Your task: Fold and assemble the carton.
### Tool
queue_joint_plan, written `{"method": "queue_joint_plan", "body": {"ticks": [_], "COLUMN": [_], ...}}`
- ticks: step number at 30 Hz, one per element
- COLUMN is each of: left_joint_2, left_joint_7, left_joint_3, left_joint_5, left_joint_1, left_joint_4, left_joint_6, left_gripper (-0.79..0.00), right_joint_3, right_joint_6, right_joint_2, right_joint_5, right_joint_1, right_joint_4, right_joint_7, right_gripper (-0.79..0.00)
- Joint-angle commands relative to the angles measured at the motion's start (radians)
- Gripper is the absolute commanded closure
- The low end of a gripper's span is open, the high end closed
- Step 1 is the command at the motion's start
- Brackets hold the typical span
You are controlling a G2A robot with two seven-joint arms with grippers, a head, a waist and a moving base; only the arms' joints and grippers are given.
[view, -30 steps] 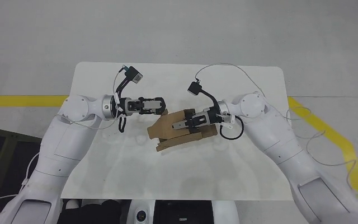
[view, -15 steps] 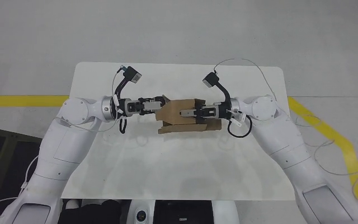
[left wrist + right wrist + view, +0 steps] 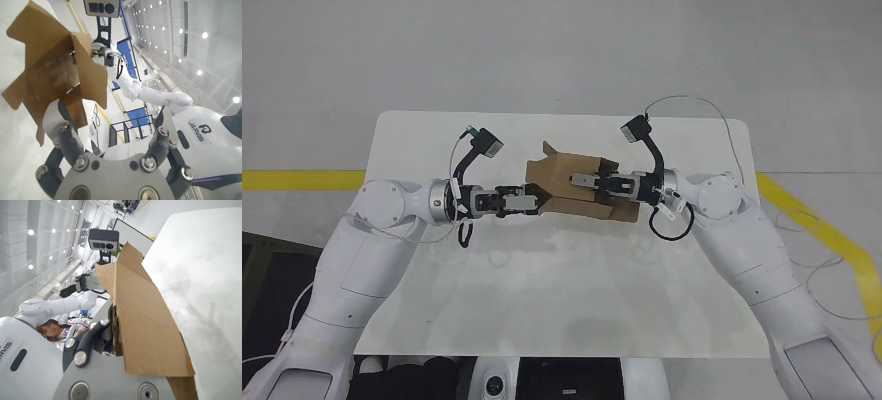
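On the right wrist camera the carton [image 3: 147, 323] covers part of my right claw [image 3: 114, 323], and its lower flap is cut off by the frame edge. From above, I can't tell whether my left claw [image 3: 530, 201] touches the cardboard.

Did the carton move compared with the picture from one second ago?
Yes. The carton has moved toward the far edge of the table, away from the robot.

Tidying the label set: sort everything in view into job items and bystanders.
Job: carton, held by the right gripper; left gripper, open beside a flap.
Bystanders: white table; yellow floor line.
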Motion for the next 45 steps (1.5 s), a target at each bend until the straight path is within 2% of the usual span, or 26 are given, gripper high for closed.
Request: {"method": "queue_joint_plan", "body": {"ticks": [1, 18, 25, 45], "left_joint_2": [0.0, -0.002, -0.003, -0.004], "left_joint_7": [-0.003, -0.018, -0.022, -0.02], "left_joint_3": [-0.001, 0.016, 0.021, 0.011], "left_joint_5": [-0.005, -0.001, 0.0, -0.001], "left_joint_1": [0.001, 0.011, 0.009, 0.0], "left_joint_4": [-0.002, -0.03, -0.029, -0.016], "left_joint_6": [0.004, 0.01, 0.015, 0.014], "left_gripper": [-0.785, -0.785, -0.785, -0.785], "right_joint_3": [0.008, 0.014, -0.011, -0.043], "right_joint_6": [0.001, 0.001, 0.0, -0.032], "right_joint_2": [0.001, -0.009, -0.02, -0.047], "right_joint_5": [-0.01, -0.062, -0.05, 0.014], "right_joint_1": [-0.006, -0.029, -0.027, -0.014], "right_joint_4": [-0.006, -0.054, -0.071, 0.004], "right_joint_7": [-0.017, -0.125, -0.116, -0.092], "right_gripper": [0.0, 0.0, 0.0, 0.0]}}
